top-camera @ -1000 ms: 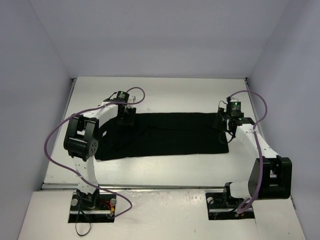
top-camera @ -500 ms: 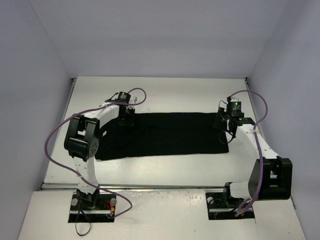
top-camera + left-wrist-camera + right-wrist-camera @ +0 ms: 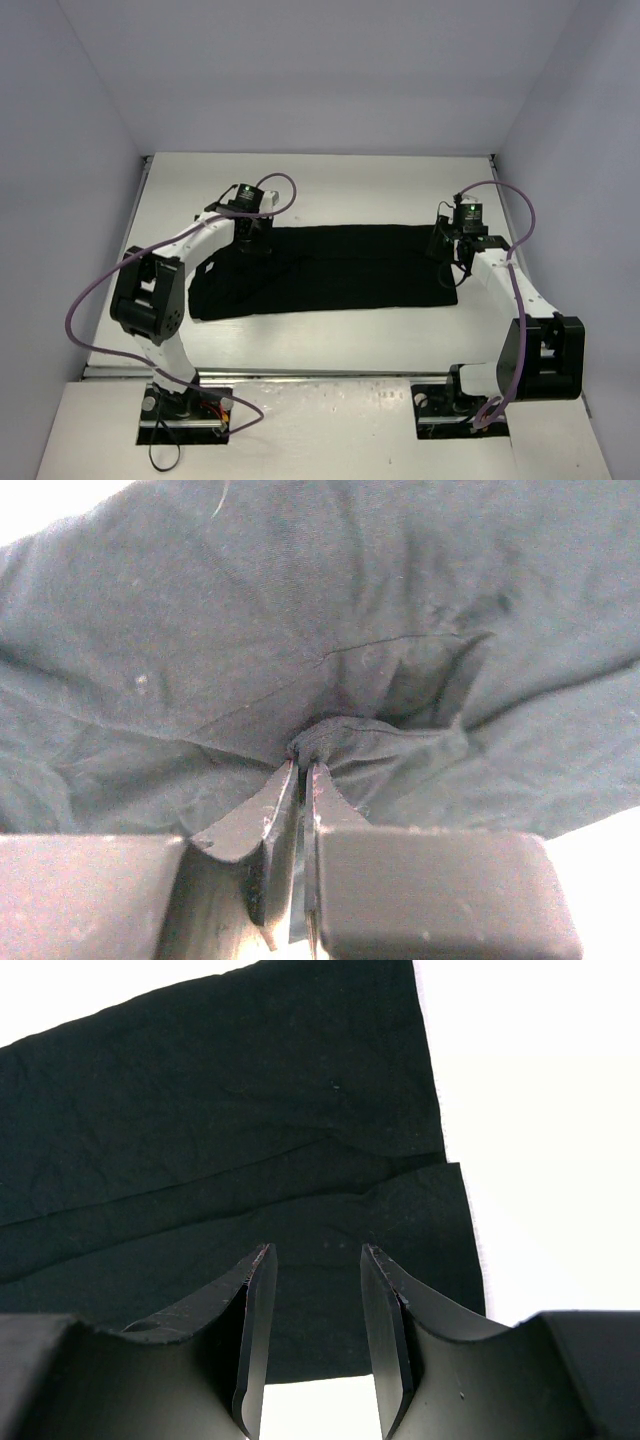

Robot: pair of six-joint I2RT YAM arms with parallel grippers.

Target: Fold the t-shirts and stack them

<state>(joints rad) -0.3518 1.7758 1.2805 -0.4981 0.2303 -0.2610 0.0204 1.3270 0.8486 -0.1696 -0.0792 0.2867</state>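
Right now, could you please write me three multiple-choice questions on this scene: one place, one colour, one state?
1. Where does the t-shirt lie?
A. flat on the table
B. draped over the table's near edge
C. hanging from both grippers
2. What colour is the t-shirt?
A. white
B. red
C. black
3. How is the left gripper?
A. open above bare table
B. shut on a pinch of t-shirt
C. shut on nothing
Answers: 1 A, the top view shows it spread there; 2 C, dark in every view; 3 B, cloth bunches between its closed tips.
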